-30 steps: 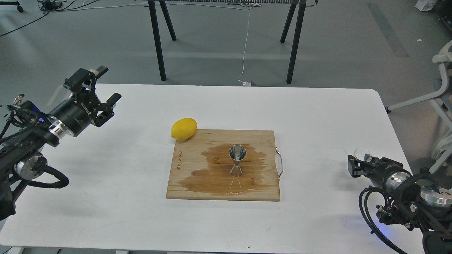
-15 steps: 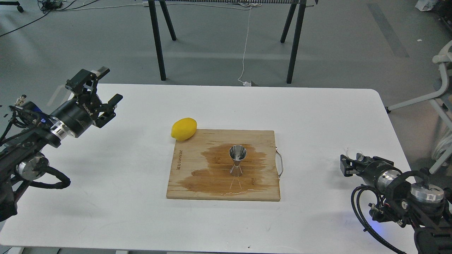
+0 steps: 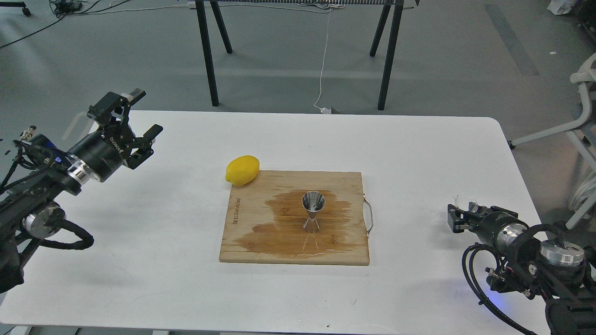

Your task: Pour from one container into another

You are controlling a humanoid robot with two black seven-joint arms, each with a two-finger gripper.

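Observation:
The steel jigger (image 3: pixel 313 212) stands upright in the middle of a wooden cutting board (image 3: pixel 247 242), inside a dark wet patch. At the table's right edge, my right gripper (image 3: pixel 458 217) points left, low over the table, well right of the board. The clear glass cup (image 3: pixel 469 204) shows only as a faint glint at its fingers, and the gripper looks shut on it. Over the table's far-left corner, my left gripper (image 3: pixel 142 114) hangs open and holds nothing.
A yellow lemon (image 3: pixel 242 170) lies on the table against the board's far-left corner. A thin metal handle (image 3: pixel 370 216) sticks out of the board's right side. The white table (image 3: pixel 419 153) is bare between board and right gripper.
My right gripper has moved left and lower with the glass cup, then nearly stopped. The left gripper has only crept slightly to the right. Jigger and lemon have not moved.

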